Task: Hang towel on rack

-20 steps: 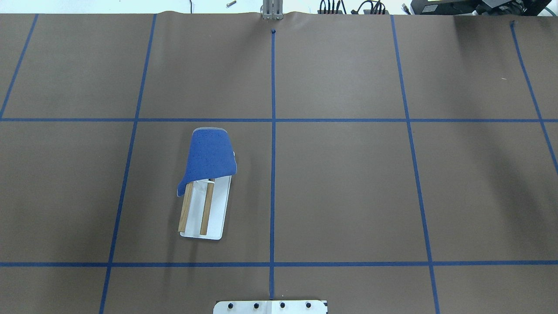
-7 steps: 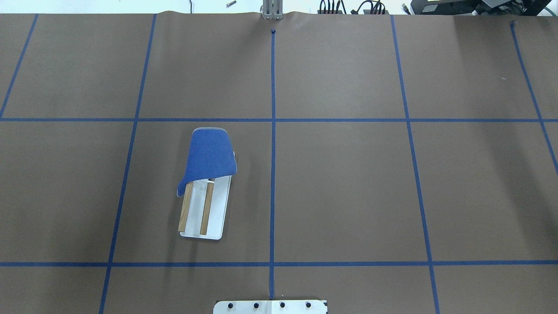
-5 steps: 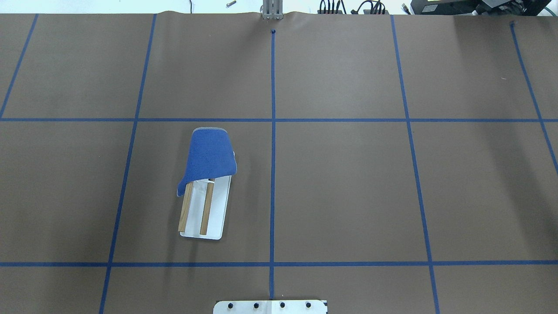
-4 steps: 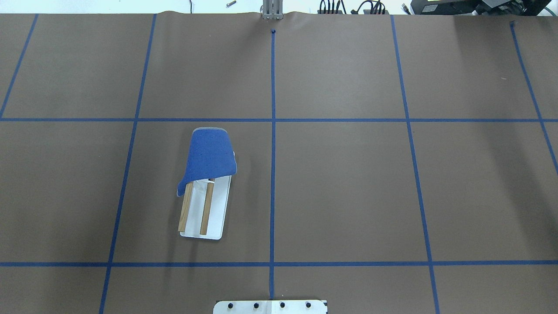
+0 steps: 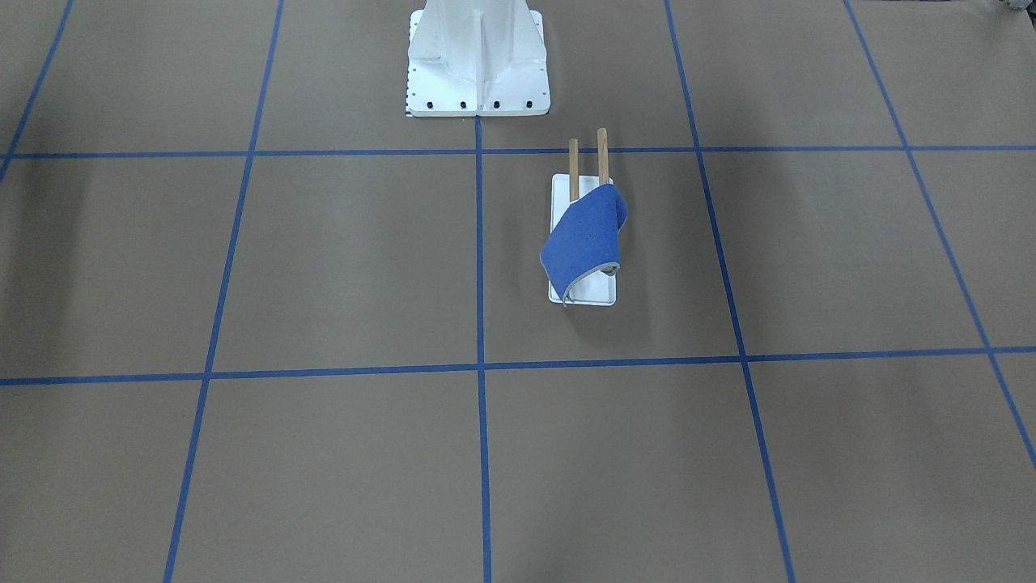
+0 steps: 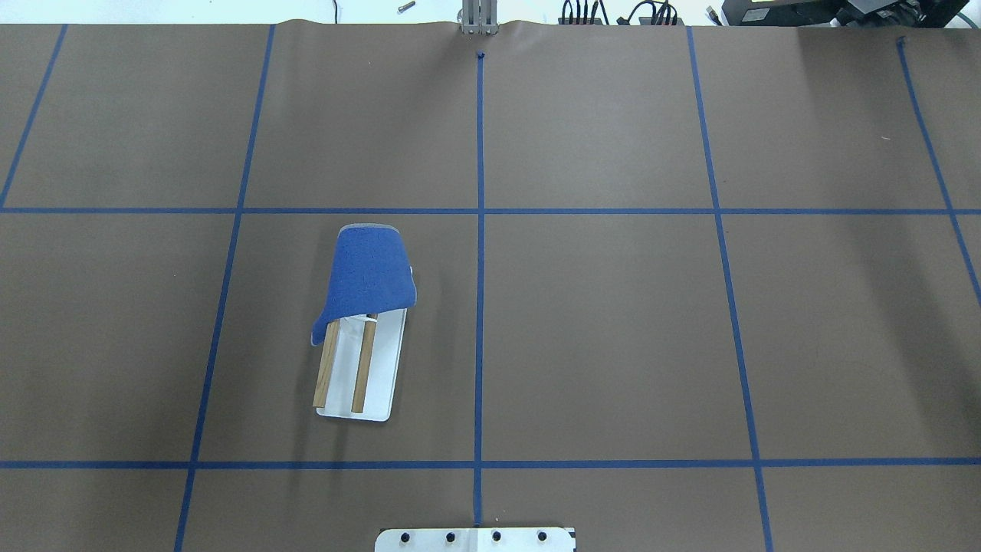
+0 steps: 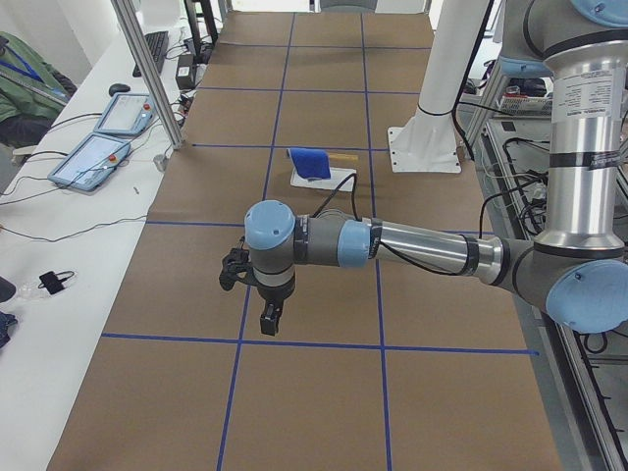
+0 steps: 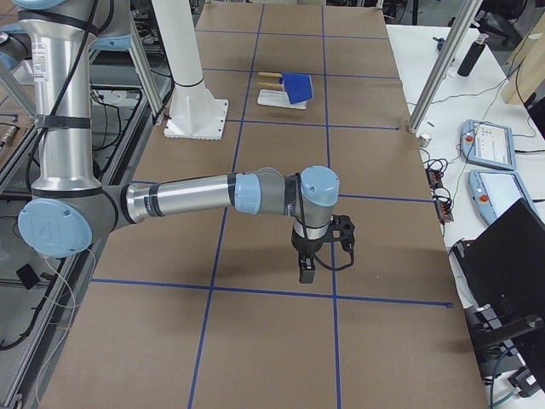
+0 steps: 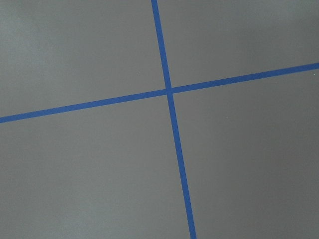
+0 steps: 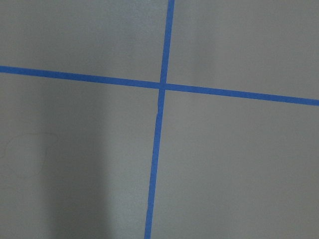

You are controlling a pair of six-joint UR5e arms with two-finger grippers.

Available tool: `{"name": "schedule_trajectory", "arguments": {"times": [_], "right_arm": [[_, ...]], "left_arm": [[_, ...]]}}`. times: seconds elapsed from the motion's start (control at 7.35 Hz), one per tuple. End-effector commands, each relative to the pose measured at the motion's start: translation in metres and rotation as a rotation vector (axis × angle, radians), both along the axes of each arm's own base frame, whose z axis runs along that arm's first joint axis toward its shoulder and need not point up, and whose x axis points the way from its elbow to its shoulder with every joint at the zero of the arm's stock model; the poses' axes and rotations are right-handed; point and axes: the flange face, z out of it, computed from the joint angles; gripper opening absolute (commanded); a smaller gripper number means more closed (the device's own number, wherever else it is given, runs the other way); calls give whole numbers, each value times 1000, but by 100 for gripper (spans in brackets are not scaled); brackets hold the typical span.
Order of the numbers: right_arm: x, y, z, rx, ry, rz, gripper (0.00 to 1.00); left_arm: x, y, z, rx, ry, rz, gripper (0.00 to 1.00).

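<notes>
One towel (image 6: 369,272) is hanging draped over one rack (image 6: 383,383), covering the end that points toward the table's far edge, with its hem reaching down to the white base. Two dowels (image 6: 362,368) are projecting bare toward the robot's edge. The rack is standing on the brown-papered table (image 6: 613,322), left of the centre line and somewhat nearer the robot's edge. Blue tape lines (image 6: 480,307) are dividing the surface into squares. One white pedestal (image 5: 477,65) is standing at mid-robot's edge. The left gripper (image 7: 267,322) and right gripper (image 8: 306,273) are hovering near the table's two ends, and whether either is parted or closed cannot be told. Two pendants (image 7: 96,157) are lying on a white bench (image 7: 59,255) beyond the far edge.
</notes>
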Motion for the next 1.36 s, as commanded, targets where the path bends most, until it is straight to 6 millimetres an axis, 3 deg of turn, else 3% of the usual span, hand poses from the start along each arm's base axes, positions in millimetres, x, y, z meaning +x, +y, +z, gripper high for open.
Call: {"name": "schedule_trajectory", "arguments": {"times": [0.0, 1.22], "right_arm": [[-1, 1, 4, -8, 1, -4, 100], [-11, -1, 17, -33, 2, -25, 100]], "left_arm": [[0, 0, 1, -3, 1, 0, 98], [1, 0, 2, -6, 0, 1, 98]]}}
